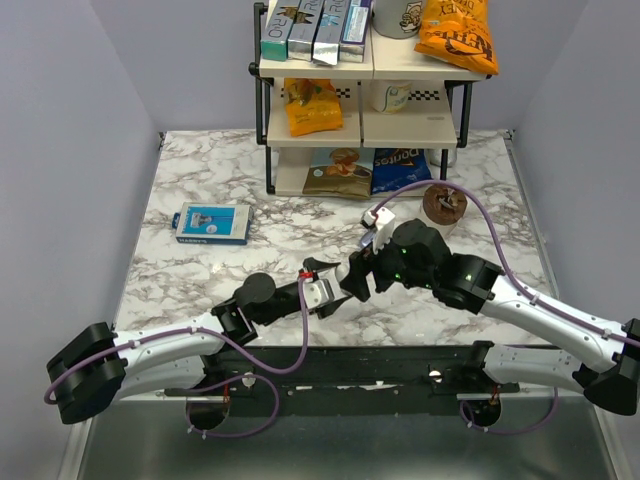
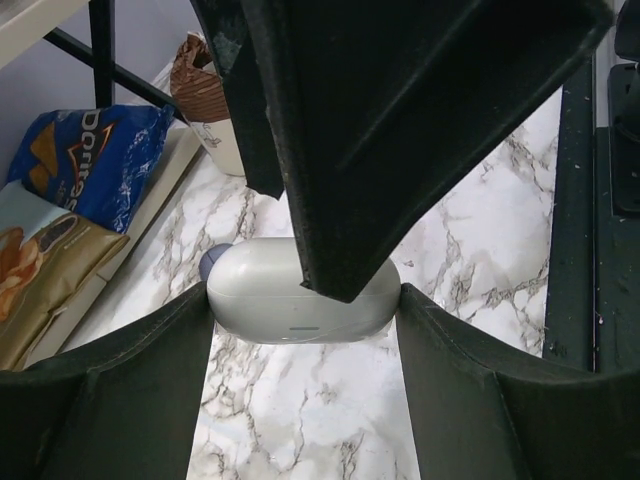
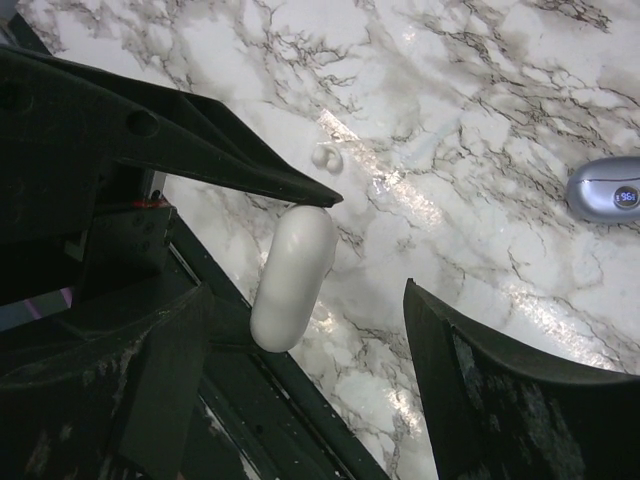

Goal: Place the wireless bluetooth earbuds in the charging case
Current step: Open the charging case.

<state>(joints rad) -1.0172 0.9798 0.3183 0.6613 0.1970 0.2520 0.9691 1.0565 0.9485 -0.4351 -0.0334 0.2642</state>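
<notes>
Right end effector [image 3: 305,292] hangs over white oval object [image 2: 262,300], snack bags [image 2: 80,165] beyond.

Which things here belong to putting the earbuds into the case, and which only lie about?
For the job: charging case; tiny pale piece, perhaps an earbud.
Not for it: blue box, muffin, snack shelf.

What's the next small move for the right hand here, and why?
Probably ease the right hand down and close it across the white oval object. The left hand pinches that object at its ends, and the right hand's fingers stand open on either side of it, not gripping.
</notes>
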